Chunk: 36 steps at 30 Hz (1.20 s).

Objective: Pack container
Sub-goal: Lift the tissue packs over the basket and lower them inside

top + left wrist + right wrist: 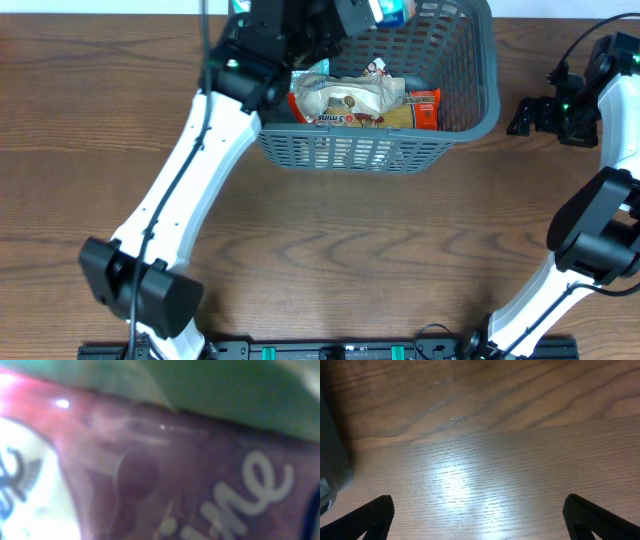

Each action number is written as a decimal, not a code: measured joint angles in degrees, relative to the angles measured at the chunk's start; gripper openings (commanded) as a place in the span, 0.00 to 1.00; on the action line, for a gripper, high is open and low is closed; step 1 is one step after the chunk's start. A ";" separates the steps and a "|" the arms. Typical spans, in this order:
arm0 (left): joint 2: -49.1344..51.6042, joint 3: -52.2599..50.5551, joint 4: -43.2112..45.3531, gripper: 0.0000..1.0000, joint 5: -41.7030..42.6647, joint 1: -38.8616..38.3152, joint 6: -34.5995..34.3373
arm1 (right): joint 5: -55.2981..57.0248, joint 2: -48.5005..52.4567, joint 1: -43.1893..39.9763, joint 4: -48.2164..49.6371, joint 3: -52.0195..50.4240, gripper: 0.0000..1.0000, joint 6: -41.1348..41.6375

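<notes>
The container (350, 150) is sitting at the far edge of the surface (350, 250), a little right of centre, with its far rim running out of the top of the overhead view. Its near lattice wall is facing a wide stretch of bare wood that is lying open all the way to the arm bases.

The left arm is reaching diagonally from the near left corner, crossing the container's left rim. The left gripper (368, 14) is hanging over the far part of the basket, right beside a blue-and-white packet (392, 10). I cannot tell whether its jaws are closed on that packet or standing apart. The left wrist view is showing only a blurred red packet (150, 475) with pale lettering, pressing close to the lens, and no fingers.

Inside the container, a pale packet (350, 95) is lying along the near wall, touching an orange packet (424, 108) to its right. The far right corner of the floor is looking free.

The right gripper (522, 115) is waiting just beside the container's right wall, apart from it, low over the surface. In the right wrist view the gripper's (477, 502) fingers are standing wide apart with nothing but wood grain between them. A dark shape is edging in at that view's left border.
</notes>
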 measured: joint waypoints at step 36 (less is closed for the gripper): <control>13.77 0.76 -23.02 0.99 1.36 2.34 -11.30 | -0.02 0.00 0.00 -0.09 0.00 0.99 0.00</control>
